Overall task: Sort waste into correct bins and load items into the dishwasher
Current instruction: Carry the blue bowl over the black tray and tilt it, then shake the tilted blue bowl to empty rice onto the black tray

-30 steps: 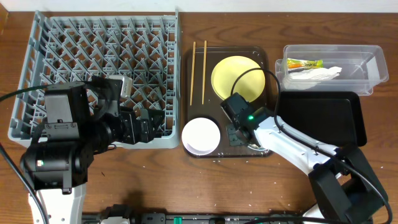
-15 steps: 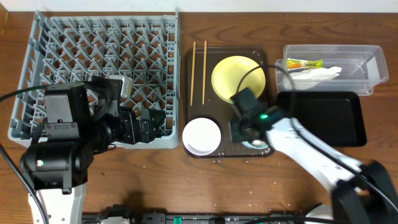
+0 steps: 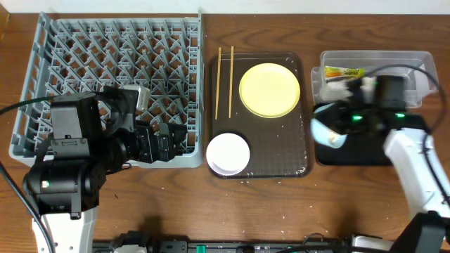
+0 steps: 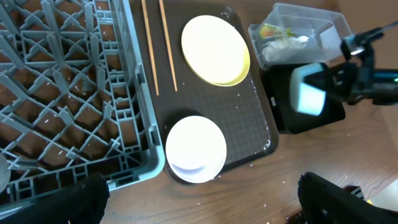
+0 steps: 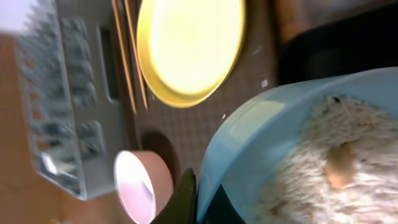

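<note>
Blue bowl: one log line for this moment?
right gripper shut on light blue bowl; food scraps inside; over black tray; left gripper open

Light blue bowl (image 3: 326,132) over black tray (image 3: 362,149)

The left arm (image 3: 67,158) covers the near corner of the rack (image 3: 105,42). The right arm (image 3: 415,161) is blurry and hides part of the black tray (image 3: 365,151) and the tub (image 3: 415,63). The right wrist view is all fuzzy. There the blue bowl (image 5: 261,124) runs off the edge, and the scraps (image 5: 311,155) in it may be rice.
</note>
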Tool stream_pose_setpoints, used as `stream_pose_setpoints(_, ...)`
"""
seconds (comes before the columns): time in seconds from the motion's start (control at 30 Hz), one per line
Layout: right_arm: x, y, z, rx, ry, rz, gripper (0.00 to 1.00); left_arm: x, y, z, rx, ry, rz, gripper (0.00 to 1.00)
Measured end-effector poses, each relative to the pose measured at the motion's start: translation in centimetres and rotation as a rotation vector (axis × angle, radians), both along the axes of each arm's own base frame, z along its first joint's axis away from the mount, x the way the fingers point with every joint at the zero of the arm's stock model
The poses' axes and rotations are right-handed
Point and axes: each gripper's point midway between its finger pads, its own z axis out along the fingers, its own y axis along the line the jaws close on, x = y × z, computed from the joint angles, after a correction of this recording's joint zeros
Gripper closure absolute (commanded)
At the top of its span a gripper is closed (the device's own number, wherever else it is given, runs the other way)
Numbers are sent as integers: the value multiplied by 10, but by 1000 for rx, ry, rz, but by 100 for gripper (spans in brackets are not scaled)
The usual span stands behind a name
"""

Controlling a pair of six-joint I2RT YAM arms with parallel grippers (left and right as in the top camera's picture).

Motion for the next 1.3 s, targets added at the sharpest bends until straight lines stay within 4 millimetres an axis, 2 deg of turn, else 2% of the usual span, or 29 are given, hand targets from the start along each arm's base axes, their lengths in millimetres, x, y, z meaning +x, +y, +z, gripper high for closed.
stream_pose_setpoints(0.13, 10, -30, 4, 97, -34, -69, 99, 0, 0, 0, 0, 0, 0, 2)
stream_pose_setpoints(0.33, 23, -47, 11, 273, -117, -68, 99, 0, 0, 0, 0, 0, 0, 2)
stream_pose_setpoints(0.53, 20, -39, 26, 362, -183, 1, 99, 0, 0, 0, 0, 0, 0, 2)
stream_pose_setpoints(0.7, 20, -39, 26, 354, -198, 12, 99, 0, 0, 0, 0, 0, 0, 2)
stream_pose_setpoints(0.8, 20, -43, 19, 323, -167, -13, 99, 0, 0, 0, 0, 0, 0, 2)
stream_pose_setpoints(1.0, 17, -47, 19, 338, -163, -23, 99, 0, 0, 0, 0, 0, 0, 2)
stream_pose_setpoints(1.13, 15, -47, 28, 368, -218, 13, 99, 0, 0, 0, 0, 0, 0, 2)
stream_pose_setpoints(1.3, 7, -49, 23, 392, -223, 9, 99, 0, 0, 0, 0, 0, 0, 2)
